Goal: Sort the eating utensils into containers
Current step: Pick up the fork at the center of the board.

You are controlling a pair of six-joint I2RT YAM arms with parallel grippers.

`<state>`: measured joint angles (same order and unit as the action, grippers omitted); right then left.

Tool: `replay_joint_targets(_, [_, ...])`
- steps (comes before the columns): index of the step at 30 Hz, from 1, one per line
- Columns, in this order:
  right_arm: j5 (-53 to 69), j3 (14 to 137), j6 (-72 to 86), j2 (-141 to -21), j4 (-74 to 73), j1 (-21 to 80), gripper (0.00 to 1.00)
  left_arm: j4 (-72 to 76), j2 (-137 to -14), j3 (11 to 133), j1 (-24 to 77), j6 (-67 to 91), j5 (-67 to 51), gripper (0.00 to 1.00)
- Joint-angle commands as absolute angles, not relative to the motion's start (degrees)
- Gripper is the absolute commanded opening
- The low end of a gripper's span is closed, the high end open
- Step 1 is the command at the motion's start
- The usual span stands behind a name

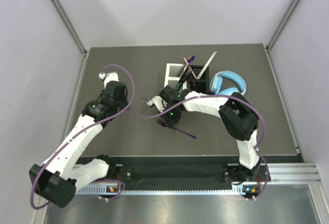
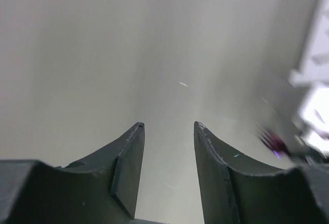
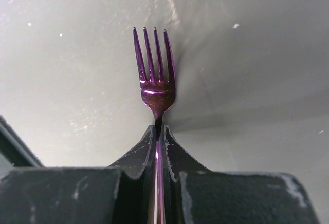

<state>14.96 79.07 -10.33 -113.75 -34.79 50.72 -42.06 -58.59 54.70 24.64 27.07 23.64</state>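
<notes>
Fork (image 3: 156, 88) with 4 purple tines sits clamped at its neck in the right gripper (image 3: 159, 129), near the white caddy (image 1: 173, 71); the left gripper (image 2: 169, 131), jaws apart, holds nothing.

Your white left arm (image 1: 77, 136) folds at its elbow and reaches up the left side; its black-fingered left gripper (image 2: 168, 126) has the jaws standing apart. Your white right arm (image 1: 205, 103) bends leftward across the middle, the right gripper (image 3: 159, 129) pinched tight on the neck of a purple iridescent metal fork (image 3: 156, 88).
</notes>
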Motion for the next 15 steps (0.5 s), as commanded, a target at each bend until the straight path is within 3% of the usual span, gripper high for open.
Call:
replay_joint_targets(1, [16.17, 82.09, -7.91, -109.17, -37.00, 51.68, 0.00, -47.10, -59.15, 58.79, 22.33, 31.55, 33.31, 0.48])
replay_joint_targets(15, [16.26, 98.42, -5.01, -100.38, -40.96, 51.51, 0.00, -48.43, -63.02, 61.69, 19.07, 36.21, 31.38, 0.48])
